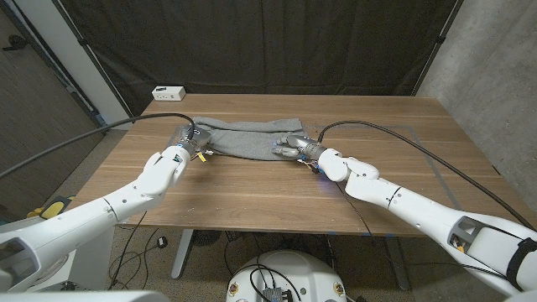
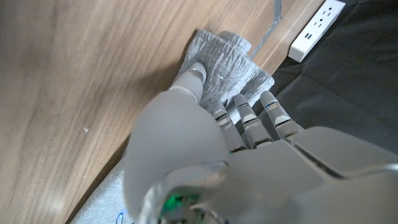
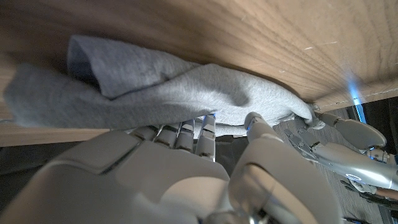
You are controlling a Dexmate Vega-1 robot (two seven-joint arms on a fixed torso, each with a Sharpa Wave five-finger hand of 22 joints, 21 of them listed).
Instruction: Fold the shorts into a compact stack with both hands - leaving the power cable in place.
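Both hands on the grey shorts on the wooden desk.

The shorts lie stretched across the upper middle of the head view. The left hand, arm reaching in from the lower left, is closing on the gathered waistband end with thumb and fingers. The right hand, arm coming from the lower right, rests part open on the cloth near the opposite end. A white power strip sits at the desk's far left corner.

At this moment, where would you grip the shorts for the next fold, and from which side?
Probably at the two ends of the near edge. The grey shorts lie as a long band across the table; the left hand and right hand are already near those ends.
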